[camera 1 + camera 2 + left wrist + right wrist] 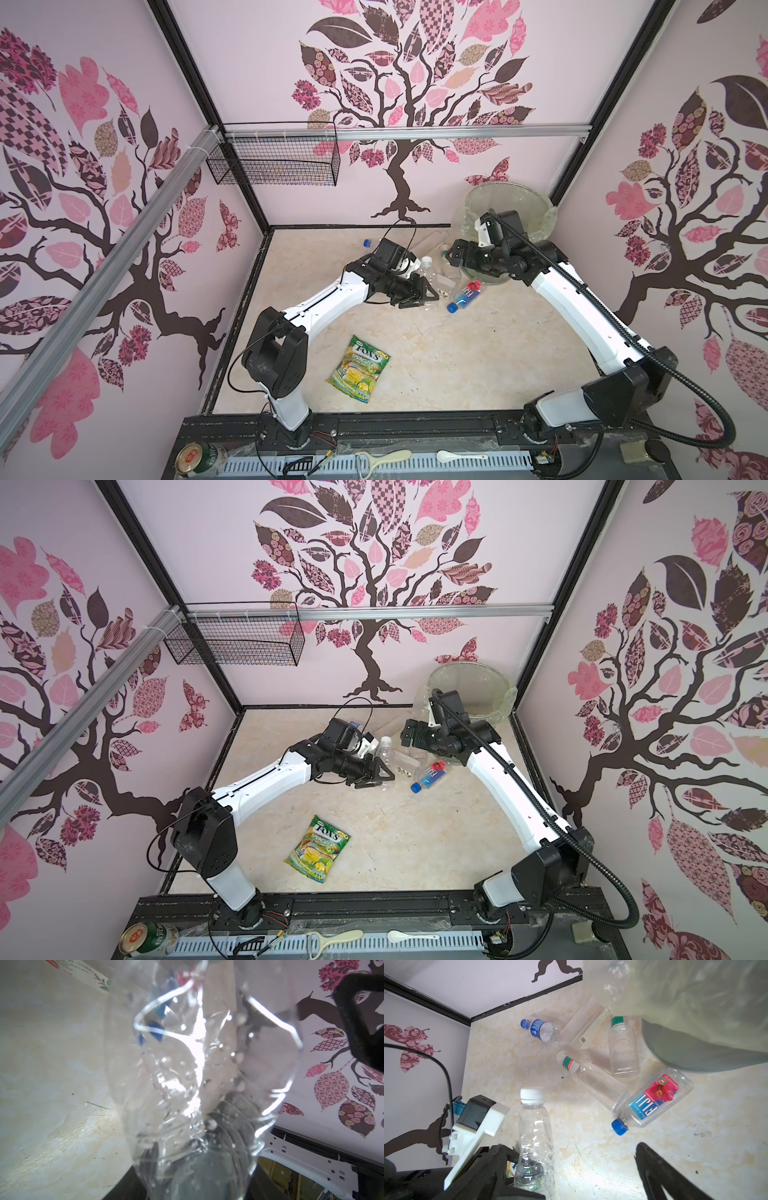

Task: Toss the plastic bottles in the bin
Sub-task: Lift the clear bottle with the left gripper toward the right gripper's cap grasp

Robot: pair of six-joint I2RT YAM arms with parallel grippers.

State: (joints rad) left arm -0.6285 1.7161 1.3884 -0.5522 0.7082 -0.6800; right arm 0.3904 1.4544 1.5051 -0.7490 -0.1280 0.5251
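One large bin (pixel 530 205), lined with a pale bag, stands at the far right corner of the worktop (pixel 457 365). The right tool (pixel 454 250) hovers wide open just beside the bin's wall, between the bin and the left tool (pixel 419 298). The left tool is clamped on the lower body of a clear white-capped bottle (pixel 534 1126) and dents it. At least four more bottles lie on the worktop near the bin, the Fiji bottle (pixel 654 1101) closest. The likely risks are that the thin wall buckles and slips free, or that the carry clips the right arm or the bin's rim.
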